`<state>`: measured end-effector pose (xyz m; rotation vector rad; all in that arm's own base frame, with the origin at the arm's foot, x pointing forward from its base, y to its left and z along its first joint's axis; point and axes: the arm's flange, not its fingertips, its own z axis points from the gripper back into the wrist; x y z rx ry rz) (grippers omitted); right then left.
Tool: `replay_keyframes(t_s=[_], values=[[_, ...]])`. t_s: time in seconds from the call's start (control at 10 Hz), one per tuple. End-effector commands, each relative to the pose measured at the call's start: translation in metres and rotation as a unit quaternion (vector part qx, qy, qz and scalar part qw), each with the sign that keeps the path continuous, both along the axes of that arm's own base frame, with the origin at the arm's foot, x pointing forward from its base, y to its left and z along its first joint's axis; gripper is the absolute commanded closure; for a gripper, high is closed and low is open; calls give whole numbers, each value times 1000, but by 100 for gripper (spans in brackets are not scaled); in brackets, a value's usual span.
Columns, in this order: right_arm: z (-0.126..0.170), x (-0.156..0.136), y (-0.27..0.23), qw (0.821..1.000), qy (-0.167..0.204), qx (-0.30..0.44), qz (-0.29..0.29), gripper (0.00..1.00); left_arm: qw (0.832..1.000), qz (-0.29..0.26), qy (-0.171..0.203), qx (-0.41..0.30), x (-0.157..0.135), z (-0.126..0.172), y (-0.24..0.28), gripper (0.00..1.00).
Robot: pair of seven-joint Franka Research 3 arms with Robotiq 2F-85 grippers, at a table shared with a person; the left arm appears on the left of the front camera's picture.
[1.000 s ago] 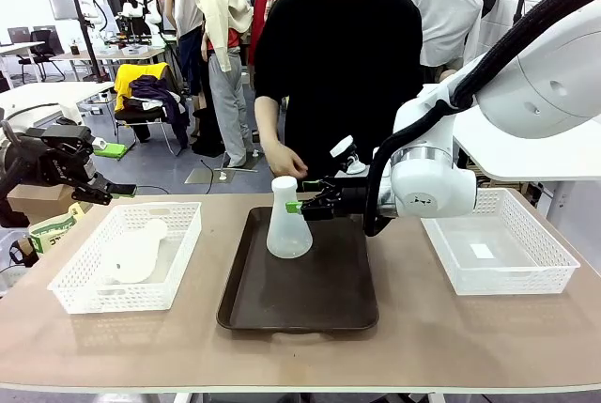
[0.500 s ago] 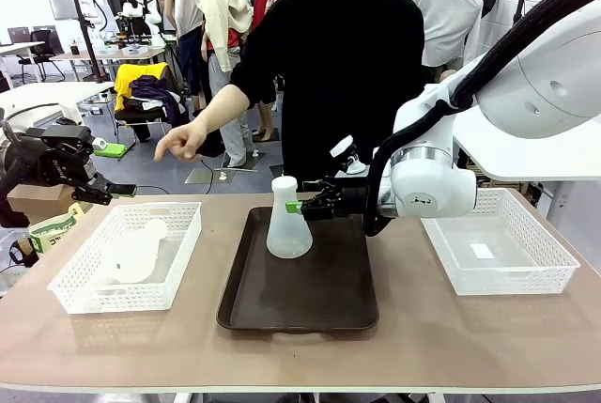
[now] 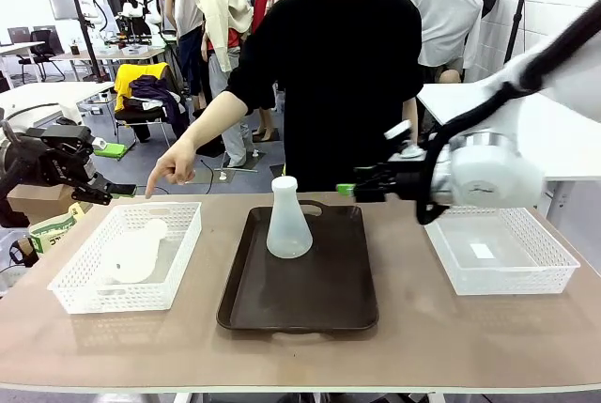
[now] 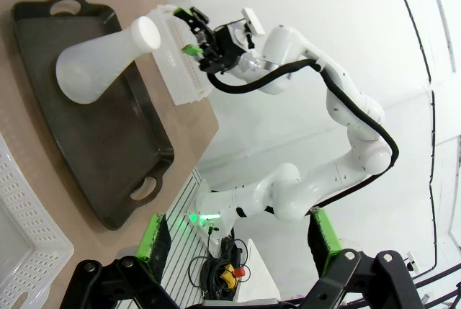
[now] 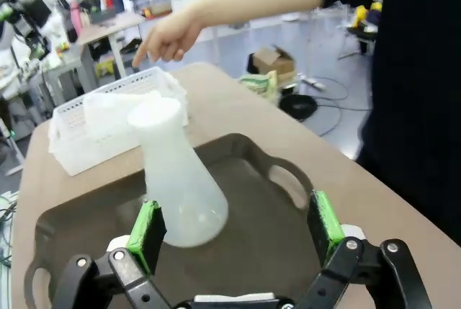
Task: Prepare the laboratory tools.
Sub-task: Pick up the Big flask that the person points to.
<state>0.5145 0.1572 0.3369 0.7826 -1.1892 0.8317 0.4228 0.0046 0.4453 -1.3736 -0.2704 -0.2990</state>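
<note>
2 frosted flasks are in play. The upright flask (image 3: 287,223) stands on the far part of the dark tray (image 3: 319,304), and the lying flask (image 3: 134,255) rests on its side in the left mesh basket (image 3: 113,302). The right gripper (image 3: 352,190) hangs wide and empty to the right of the upright flask, clear of it. The left gripper (image 3: 105,191) hovers above the table's left side, its jaws also wide with nothing between them. The person's hand (image 3: 175,164) points down just over the basket's far rim.

That hand is the main hazard: a left-arm reach into the basket would likely cross it. The lying flask looks smooth and tapered, so pads closing on the cone could squeeze it out or roll it against the mesh. The upright flask seems light and narrow at the top, and a sideways brush from the right fingers would probably topple it on the tray.
</note>
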Motion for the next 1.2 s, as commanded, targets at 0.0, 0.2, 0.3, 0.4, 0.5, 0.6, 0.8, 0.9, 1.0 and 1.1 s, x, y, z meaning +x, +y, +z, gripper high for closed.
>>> replay_keyframes(t_s=[0.0, 0.2, 0.3, 0.4, 0.5, 0.6, 0.8, 0.9, 1.0, 1.1], values=[[5, -30, -38, 999, 15, 17, -22, 0, 1000, 1, -1, -5, 0, 2, 1, 0], [2, -53, -77, 996, 10, 46, -81, 0, 1000, 1, -1, -5, 0, 2, 1, 0], [0, -63, -87, 993, 7, 56, -99, 0, 1000, 1, -1, -5, 0, 2, 1, 0], [-3, -65, -96, 992, 1, 64, -111, 0, 1000, 1, -1, -5, 0, 2, 1, 0], [-8, -68, -100, 990, 0, 73, -117, 0, 1000, 1, -1, -5, 0, 2, 1, 0], [-12, -69, -98, 989, 2, 80, -121, 0, 1000, 1, -1, -5, 0, 2, 1, 0], [-1, -62, -105, 992, 19, 55, -108, 0, 1000, 1, -1, -5, 0, 2, 1, 0], [-1, -62, -105, 992, 19, 55, -108, 0, 1000, 0, 0, 0, 0, 0, 0, 0], [-1, -62, -105, 992, 19, 55, -108, 0, 997, -5, -61, 55, 1, 25, 3, 0], [-1, -62, -105, 992, 19, 55, -108, 0, 980, 8, -145, 135, 5, 61, 6, 0]])
